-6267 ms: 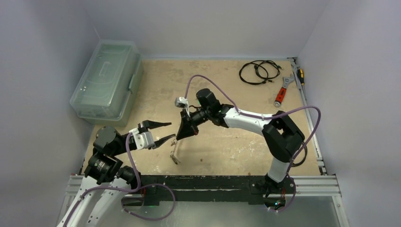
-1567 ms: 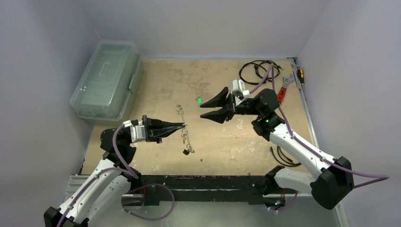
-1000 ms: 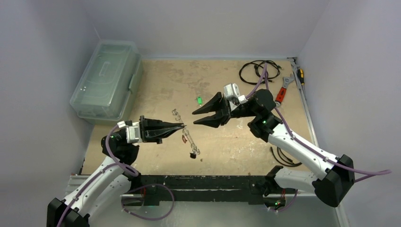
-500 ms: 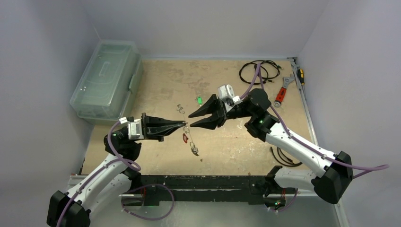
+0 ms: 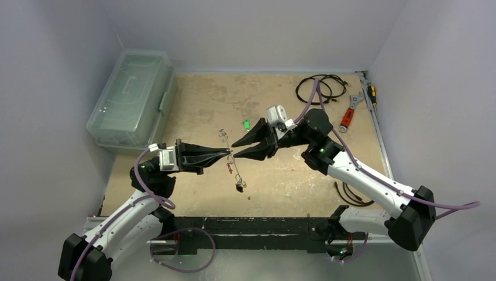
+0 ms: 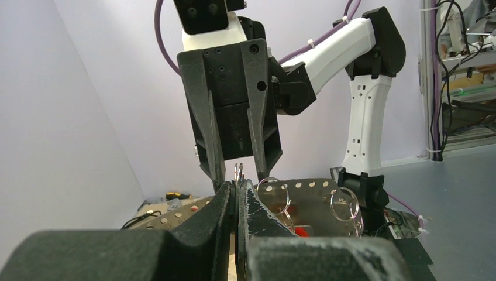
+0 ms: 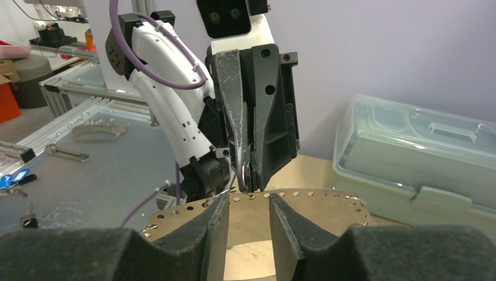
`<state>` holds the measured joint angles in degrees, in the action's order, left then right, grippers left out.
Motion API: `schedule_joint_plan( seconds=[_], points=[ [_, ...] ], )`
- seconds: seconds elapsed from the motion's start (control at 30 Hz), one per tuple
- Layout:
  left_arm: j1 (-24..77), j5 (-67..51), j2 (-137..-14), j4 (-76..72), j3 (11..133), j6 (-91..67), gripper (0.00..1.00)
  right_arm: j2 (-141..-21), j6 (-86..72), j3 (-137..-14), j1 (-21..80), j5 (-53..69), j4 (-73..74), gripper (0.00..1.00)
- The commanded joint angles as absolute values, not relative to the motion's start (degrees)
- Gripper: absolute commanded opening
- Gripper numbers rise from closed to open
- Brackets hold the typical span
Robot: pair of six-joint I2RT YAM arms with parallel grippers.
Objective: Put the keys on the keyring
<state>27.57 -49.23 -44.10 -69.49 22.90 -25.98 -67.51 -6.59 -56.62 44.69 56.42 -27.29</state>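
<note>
My left gripper (image 5: 228, 154) is shut on a small split ring (image 6: 238, 172) at the rim of the keyring (image 6: 310, 196), a flat silvery hoop with punched holes. The hoop hangs from it above the table, edge-on in the top view (image 5: 235, 173). A red tag (image 5: 229, 168) and a black tag (image 5: 240, 187) dangle from it. My right gripper (image 5: 233, 150) faces the left one tip to tip and is open. Its fingers (image 7: 217, 231) stand either side of that split ring (image 7: 247, 175), just short of the keyring's rim (image 7: 327, 205). A green-tagged key (image 5: 247, 124) lies on the table behind.
Small metal rings (image 5: 222, 136) hang from the back end of the hoop. A clear plastic box (image 5: 131, 99) stands at the back left. Black cable coils (image 5: 319, 88), a red-handled wrench (image 5: 349, 112) and a screwdriver (image 5: 372, 93) lie back right. Another cable (image 5: 349, 193) lies front right.
My right gripper has moved up until its tips meet the left gripper's, and its jaws have opened a little. The left gripper has closed; the hanging keyring swayed.
</note>
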Motion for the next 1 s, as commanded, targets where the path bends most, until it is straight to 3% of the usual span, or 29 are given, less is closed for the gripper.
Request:
schedule_joint_plan(
  seconds=[0.0, 0.97],
  points=[
    [27.9, -47.8, -44.0, -72.4, 22.9, -26.3, 0.00, -68.0, -5.6, -59.5, 45.2, 54.8, -27.3, 0.34],
    [27.9, -47.2, -43.7, -70.5, 22.6, -24.9, 0.00, -69.8, 3.7, -63.1, 48.9, 46.1, -16.5, 0.18]
  ],
)
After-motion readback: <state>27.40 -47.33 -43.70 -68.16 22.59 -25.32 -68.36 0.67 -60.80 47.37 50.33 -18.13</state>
